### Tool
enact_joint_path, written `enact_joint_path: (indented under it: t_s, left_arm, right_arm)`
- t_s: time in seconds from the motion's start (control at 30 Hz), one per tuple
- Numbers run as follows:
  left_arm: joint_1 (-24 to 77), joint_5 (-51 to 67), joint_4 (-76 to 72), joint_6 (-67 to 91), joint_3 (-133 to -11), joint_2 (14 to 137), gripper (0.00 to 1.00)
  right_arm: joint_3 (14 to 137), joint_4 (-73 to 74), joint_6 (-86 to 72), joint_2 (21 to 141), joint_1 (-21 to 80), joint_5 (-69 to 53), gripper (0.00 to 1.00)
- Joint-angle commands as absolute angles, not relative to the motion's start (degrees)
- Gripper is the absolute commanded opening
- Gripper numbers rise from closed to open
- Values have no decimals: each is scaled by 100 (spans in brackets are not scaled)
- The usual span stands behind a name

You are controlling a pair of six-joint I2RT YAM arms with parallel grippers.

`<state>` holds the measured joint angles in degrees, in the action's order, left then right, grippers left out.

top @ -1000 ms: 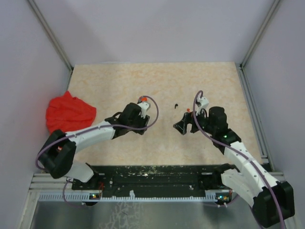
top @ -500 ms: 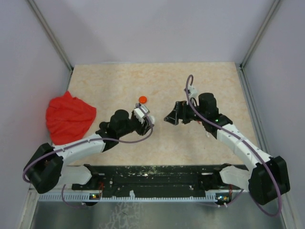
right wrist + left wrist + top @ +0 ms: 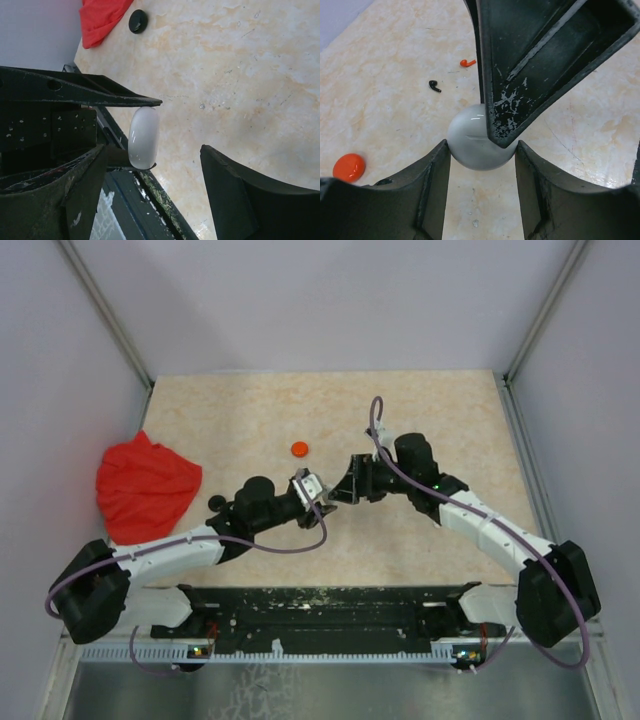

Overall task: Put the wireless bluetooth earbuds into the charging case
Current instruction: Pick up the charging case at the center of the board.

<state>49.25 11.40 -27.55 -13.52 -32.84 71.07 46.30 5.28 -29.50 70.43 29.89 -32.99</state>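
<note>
Left hand [image 3: 482,167] pinching glossy white rounded charging case [image 3: 472,142], mottled beige tabletop [image 3: 380,75]

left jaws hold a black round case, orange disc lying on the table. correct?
Not quite: the round case in the left jaws is white, not black. The left wrist view shows it plainly. The orange disc does lie on the table.
</note>
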Motion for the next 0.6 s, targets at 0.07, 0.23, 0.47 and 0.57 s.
enact_joint_path:
  t_s: [0.07,0.23,0.47,0.57]
  left_arm:
    - [5073,1142,-2988,-1565,-3477,7065,47]
    - [5110,1139,-2980,-1590,-3507,7069,47]
    - [5126,1200,-2812,-1537,-3530,7061,54]
    - [5124,1273,-2670,-1476,-3551,7013,69]
  right_arm:
    - [4942,100,-3043,7147,3086,-3494,68]
    - [4940,75,-3034,7168,3109,-3602,54]
    - [4971,158,-2871,7133,3111,-3796,23]
    - [5024,290,-2699,7099,3114,-3846,11]
